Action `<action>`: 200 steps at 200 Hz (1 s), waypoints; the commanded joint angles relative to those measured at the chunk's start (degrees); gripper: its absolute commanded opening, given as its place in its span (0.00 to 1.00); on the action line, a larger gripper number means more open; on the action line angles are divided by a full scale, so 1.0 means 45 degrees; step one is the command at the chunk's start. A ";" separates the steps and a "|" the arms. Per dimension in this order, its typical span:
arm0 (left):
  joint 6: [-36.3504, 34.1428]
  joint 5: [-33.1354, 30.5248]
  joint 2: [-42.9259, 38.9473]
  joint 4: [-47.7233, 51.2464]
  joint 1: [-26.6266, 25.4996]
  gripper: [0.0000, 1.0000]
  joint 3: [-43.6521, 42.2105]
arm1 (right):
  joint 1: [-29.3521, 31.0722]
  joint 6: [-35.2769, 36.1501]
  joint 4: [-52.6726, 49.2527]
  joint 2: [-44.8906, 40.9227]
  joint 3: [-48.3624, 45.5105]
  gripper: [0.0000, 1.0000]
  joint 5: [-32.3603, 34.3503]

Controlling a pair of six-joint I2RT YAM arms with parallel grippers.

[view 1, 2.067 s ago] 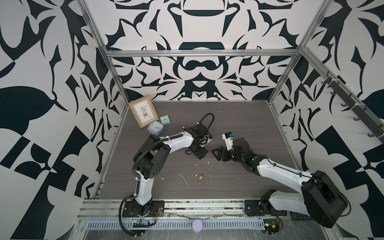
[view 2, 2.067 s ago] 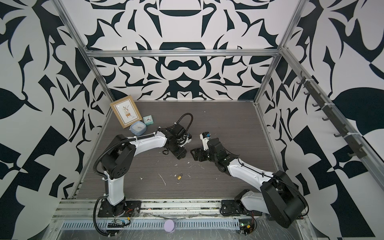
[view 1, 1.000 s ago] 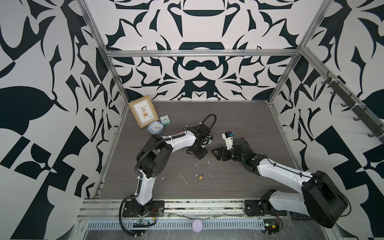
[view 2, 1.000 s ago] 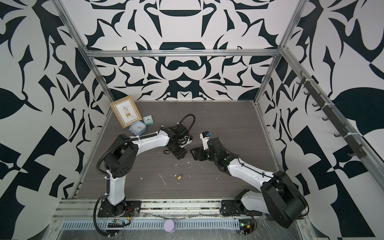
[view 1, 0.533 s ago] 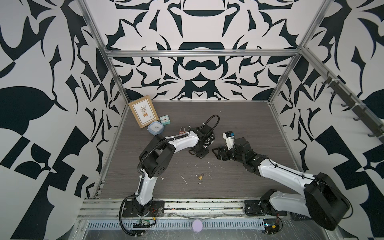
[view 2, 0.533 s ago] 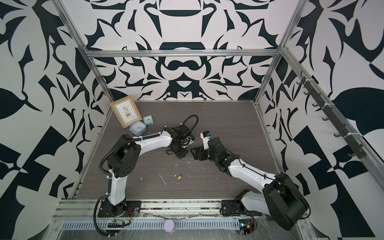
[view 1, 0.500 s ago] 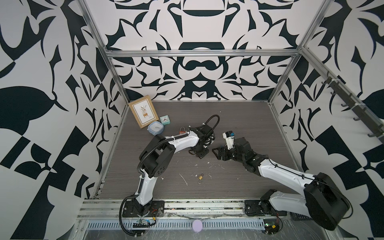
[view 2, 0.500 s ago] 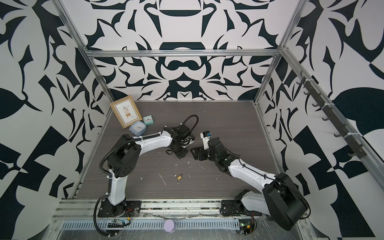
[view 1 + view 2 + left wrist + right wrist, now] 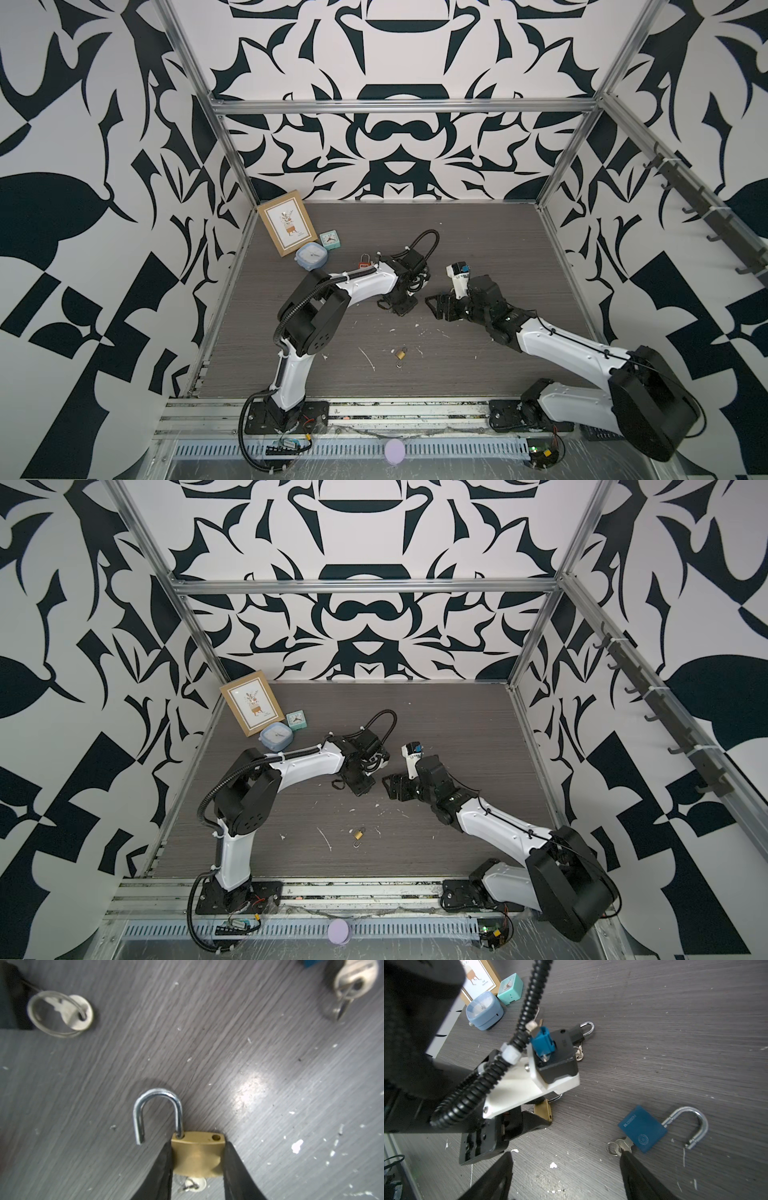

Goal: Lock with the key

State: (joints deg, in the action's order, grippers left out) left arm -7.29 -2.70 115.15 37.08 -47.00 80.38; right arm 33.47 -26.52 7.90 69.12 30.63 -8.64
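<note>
One brass padlock (image 9: 197, 1157), left claw (image 9: 197, 1144) snug

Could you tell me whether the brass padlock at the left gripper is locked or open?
Open: the brass padlock has its shackle swung aside, the free end clear of the empty hole.

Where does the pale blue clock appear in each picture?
Top view: pale blue clock at back left, by the picture frame.
Top view: clock in the same spot.
Left wrist: not in it.
Right wrist: clock beside the frame.
Shared landmark: the picture frame.
</note>
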 commanded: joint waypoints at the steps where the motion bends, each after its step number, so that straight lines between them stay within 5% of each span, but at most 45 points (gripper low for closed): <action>1: -0.0351 0.0445 -0.0920 -0.0622 -0.0082 0.00 -0.0711 | 0.0024 -0.0432 -0.0921 -0.0440 0.1069 0.83 0.1047; 73: -0.3135 0.1205 -0.5305 -0.4970 -0.0063 0.00 -0.3996 | -0.0847 -0.0915 -0.2942 -0.0971 0.2715 0.85 0.1908; 143: -0.7697 0.4363 -0.8330 -0.9207 -0.0065 0.00 -0.7934 | -0.1486 0.1126 -0.3414 -0.1606 0.3776 0.90 -0.1119; 200: -0.8260 0.4955 -0.8481 -0.9060 -0.0063 0.00 -0.7940 | -0.1482 0.2038 -0.3698 -0.0844 0.4291 0.89 -0.4475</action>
State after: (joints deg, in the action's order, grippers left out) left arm -40.95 16.40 78.46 -0.97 -47.07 43.90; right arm 26.96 -20.36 -8.01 63.94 47.20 -19.90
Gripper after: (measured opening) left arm 0.362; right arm 0.892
